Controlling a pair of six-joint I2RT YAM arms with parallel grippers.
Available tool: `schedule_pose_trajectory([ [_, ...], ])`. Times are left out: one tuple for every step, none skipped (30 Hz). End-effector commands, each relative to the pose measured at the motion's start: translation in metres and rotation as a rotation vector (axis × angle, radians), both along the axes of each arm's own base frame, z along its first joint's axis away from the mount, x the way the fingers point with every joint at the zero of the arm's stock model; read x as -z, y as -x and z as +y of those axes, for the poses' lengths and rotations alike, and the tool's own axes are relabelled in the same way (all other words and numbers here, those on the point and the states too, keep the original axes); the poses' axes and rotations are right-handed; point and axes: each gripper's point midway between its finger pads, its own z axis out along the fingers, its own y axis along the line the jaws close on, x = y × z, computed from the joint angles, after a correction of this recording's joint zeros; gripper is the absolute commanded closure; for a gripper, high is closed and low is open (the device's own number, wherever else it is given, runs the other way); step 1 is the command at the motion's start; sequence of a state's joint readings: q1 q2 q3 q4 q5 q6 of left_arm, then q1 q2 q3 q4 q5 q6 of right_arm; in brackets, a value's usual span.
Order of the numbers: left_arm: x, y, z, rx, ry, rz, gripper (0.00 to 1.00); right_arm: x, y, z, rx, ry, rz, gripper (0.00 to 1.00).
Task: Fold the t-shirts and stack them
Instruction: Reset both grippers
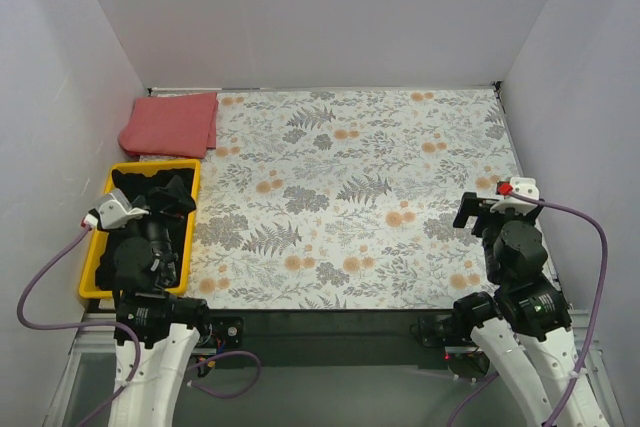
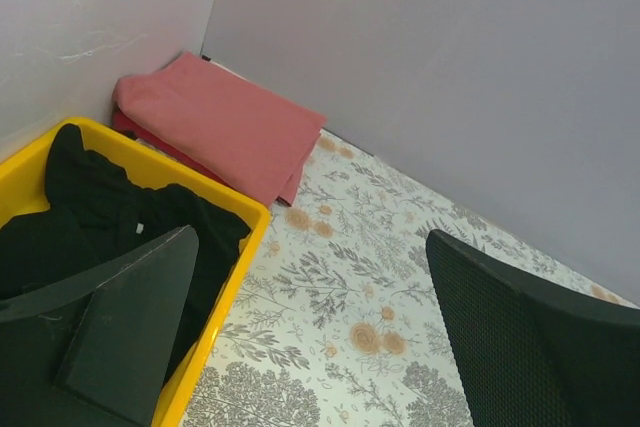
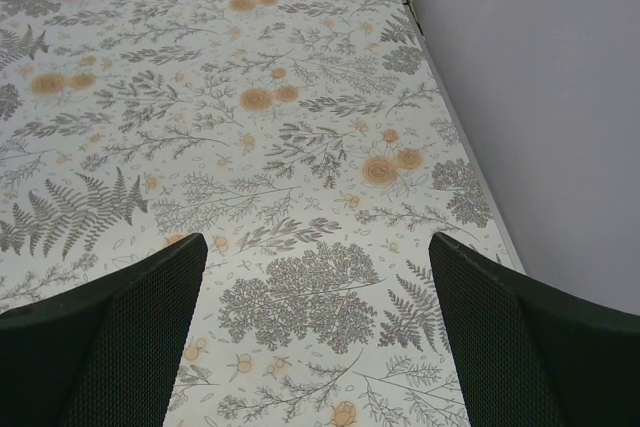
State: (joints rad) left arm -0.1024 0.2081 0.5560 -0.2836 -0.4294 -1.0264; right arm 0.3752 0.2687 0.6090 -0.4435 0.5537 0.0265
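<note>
A folded salmon-red t-shirt (image 1: 170, 124) lies in the far left corner of the table; it also shows in the left wrist view (image 2: 225, 122), with a darker red layer under it. Black t-shirts (image 1: 152, 192) lie crumpled in the yellow bin (image 1: 88, 277); they show in the left wrist view (image 2: 95, 212). My left gripper (image 1: 165, 205) is open and empty, hovering over the bin's right rim (image 2: 215, 322). My right gripper (image 1: 490, 209) is open and empty above the table's right side. No magenta-pink shirt is in view.
The table carries a floral-patterned cloth (image 1: 350, 197), also in the right wrist view (image 3: 300, 147). White walls enclose the left, back and right sides. The right wall (image 3: 540, 97) stands close beside my right gripper. A black strip runs along the near table edge.
</note>
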Motion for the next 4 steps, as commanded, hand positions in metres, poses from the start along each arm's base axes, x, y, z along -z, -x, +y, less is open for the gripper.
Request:
schedule_pose_trajectory([
  [-0.0139,0.0021,-0.0022,0.013,0.009,-0.048,0.02,-0.0155,-0.0014,0.0008,-0.003,-0.020,-0.074,0.02],
  [-0.0129,0.0017,-0.0026,0.015,0.010,-0.048,0.02,-0.0153,-0.0013,0.0016,-0.007,-0.024,-0.075,0.02],
  [-0.0129,0.0018,-0.0029,0.017,0.012,-0.053,0.02,-0.0157,-0.0007,0.0024,-0.013,-0.026,-0.079,0.02],
  [-0.0137,0.0014,-0.0032,0.018,0.013,-0.061,0.02,-0.0156,-0.0007,0.0034,-0.020,-0.026,-0.080,0.02],
])
